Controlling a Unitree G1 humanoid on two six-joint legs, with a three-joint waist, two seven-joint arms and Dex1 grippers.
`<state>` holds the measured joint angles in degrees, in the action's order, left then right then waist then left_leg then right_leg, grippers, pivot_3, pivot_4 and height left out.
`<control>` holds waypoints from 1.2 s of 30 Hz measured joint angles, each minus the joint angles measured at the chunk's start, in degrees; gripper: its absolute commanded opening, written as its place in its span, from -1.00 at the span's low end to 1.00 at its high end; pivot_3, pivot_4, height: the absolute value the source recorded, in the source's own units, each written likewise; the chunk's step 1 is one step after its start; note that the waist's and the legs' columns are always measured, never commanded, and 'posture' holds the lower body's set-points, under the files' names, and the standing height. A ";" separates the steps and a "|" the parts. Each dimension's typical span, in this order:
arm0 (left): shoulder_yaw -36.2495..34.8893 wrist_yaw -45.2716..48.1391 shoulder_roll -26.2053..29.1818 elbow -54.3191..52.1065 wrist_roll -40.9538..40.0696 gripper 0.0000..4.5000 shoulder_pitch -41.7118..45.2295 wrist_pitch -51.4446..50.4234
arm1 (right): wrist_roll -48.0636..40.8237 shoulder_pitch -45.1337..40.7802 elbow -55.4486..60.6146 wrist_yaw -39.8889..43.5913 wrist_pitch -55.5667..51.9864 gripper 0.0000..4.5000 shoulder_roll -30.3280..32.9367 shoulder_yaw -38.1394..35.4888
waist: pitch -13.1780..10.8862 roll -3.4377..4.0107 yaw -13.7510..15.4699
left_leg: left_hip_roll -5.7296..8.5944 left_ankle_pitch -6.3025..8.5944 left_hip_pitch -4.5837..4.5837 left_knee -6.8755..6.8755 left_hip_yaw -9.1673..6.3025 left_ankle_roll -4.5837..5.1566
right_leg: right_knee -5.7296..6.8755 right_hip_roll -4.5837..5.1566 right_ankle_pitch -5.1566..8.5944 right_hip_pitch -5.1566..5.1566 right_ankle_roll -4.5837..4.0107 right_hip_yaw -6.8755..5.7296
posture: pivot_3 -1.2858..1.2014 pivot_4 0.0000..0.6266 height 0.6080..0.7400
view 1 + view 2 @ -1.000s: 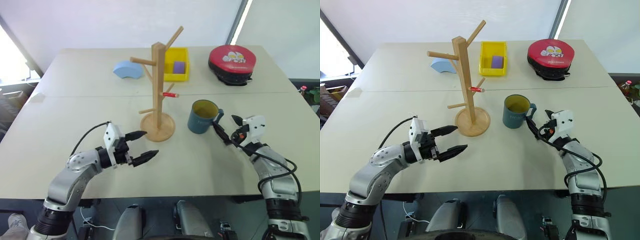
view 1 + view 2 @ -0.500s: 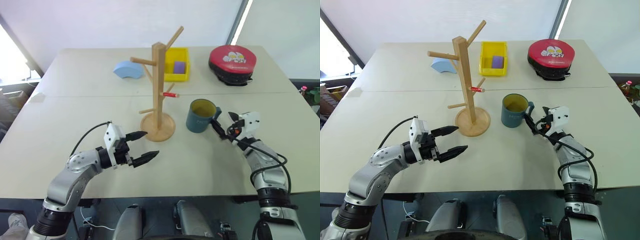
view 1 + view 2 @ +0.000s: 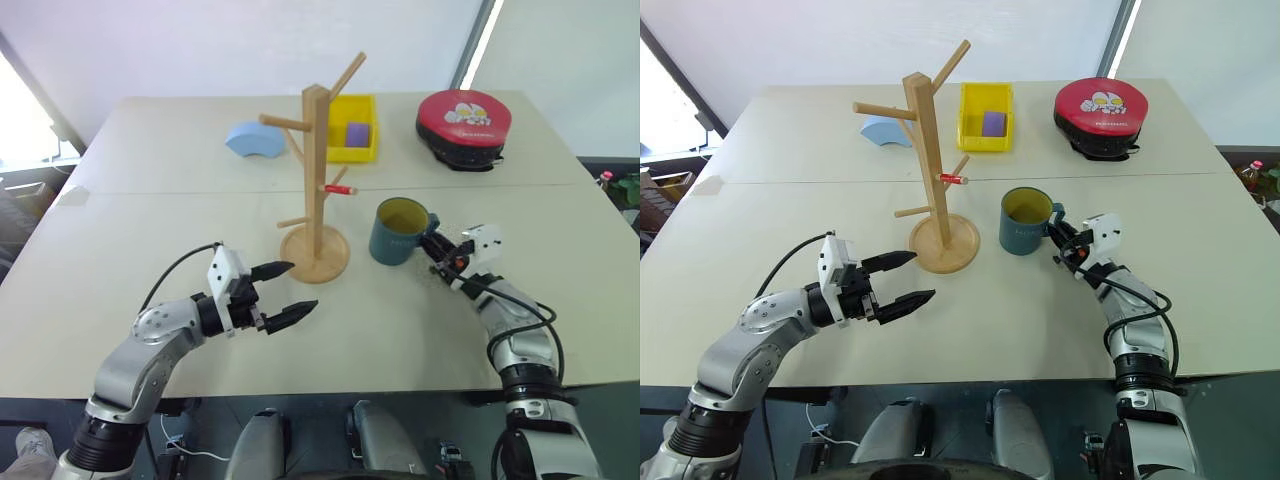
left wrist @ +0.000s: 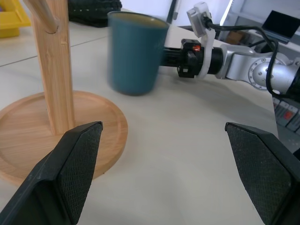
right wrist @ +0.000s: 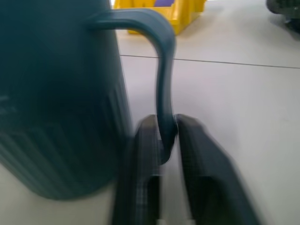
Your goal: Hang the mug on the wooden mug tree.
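Right wrist view — right gripper [image 5: 165, 140] clamped on mug [image 3: 396, 232] handle (left gripper [image 3: 286, 292] agape), beige table [image 3: 150, 220].

The pale table [image 3: 150, 230] carries the wooden mug tree [image 3: 316, 180], the mug [image 3: 397, 231], a yellow bin [image 3: 354, 130].

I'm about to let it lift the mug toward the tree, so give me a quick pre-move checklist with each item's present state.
1. Right gripper shut on the mug's handle: ok, the fingers pinch the loop low down.
2. The mug upright on the table: ok.
3. Grip secure enough to lift: cannot tell; only the thin handle is pinched.
4. The wooden mug tree upright with free pegs: ok, nothing hangs on it.
5. Left gripper out of the way: ok, open, in front of the tree's base, apart from the mug.
6. Path from mug to tree: ok, bare table between them.
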<state>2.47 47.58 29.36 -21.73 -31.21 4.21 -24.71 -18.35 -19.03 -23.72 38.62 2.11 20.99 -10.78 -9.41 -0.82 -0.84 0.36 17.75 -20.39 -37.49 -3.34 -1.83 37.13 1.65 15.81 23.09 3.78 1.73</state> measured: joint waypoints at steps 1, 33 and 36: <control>-0.03 -0.14 0.02 0.01 0.00 1.00 -0.02 0.02 | -0.03 0.22 0.26 0.08 -0.04 -0.99 -0.03 0.05 | 0.00 0.00 0.01 | 0.00 0.00 0.00 0.00 0.00 0.00 | 0.00 0.00 0.00 0.00 0.00 0.00 | 0.03 -0.52 1.00; -15.75 0.57 4.31 0.32 -14.73 1.00 3.35 -3.81 | 8.14 -4.19 49.72 0.46 -20.21 -0.99 13.16 14.25 | -0.08 -0.05 0.07 | 0.00 0.00 -0.08 0.03 -0.10 -0.01 | -0.12 0.06 0.01 0.04 -0.01 -0.12 | 0.03 -0.52 1.00; -16.49 0.47 4.96 0.10 -15.84 1.00 3.35 -4.30 | 8.77 -5.14 48.26 0.46 -20.16 -0.99 12.94 15.11 | -0.08 -0.06 0.08 | 0.01 0.00 -0.09 0.03 -0.10 -0.01 | -0.13 0.07 0.01 0.04 -0.01 -0.12 | 0.03 -0.52 1.00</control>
<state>-14.02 48.05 34.33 -21.63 -47.05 7.56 -29.01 -9.58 -24.17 24.54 39.08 -18.06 33.94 4.34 -9.49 -0.87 -0.77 0.36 17.74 -20.48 -37.46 -3.44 -1.84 37.00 1.72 15.82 23.13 3.77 1.61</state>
